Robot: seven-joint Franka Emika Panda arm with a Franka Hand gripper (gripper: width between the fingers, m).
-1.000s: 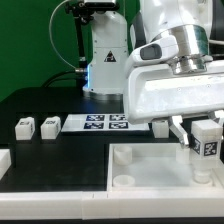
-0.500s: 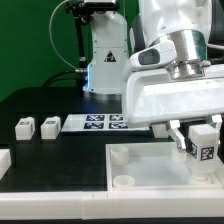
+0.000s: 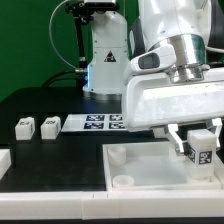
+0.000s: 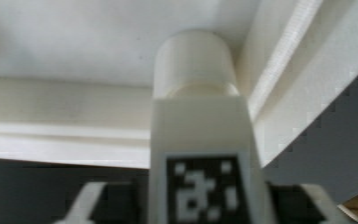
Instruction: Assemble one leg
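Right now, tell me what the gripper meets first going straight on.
Likely the white tray part: the gripper is letting go of the leg, which stands in the tray's corner. Depth unclear.

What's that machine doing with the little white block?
The gripper is letting go of one small white leg, which stands upright in the big white tray at the exterior view's right. Two more legs sit untouched on the black table at that view's left.
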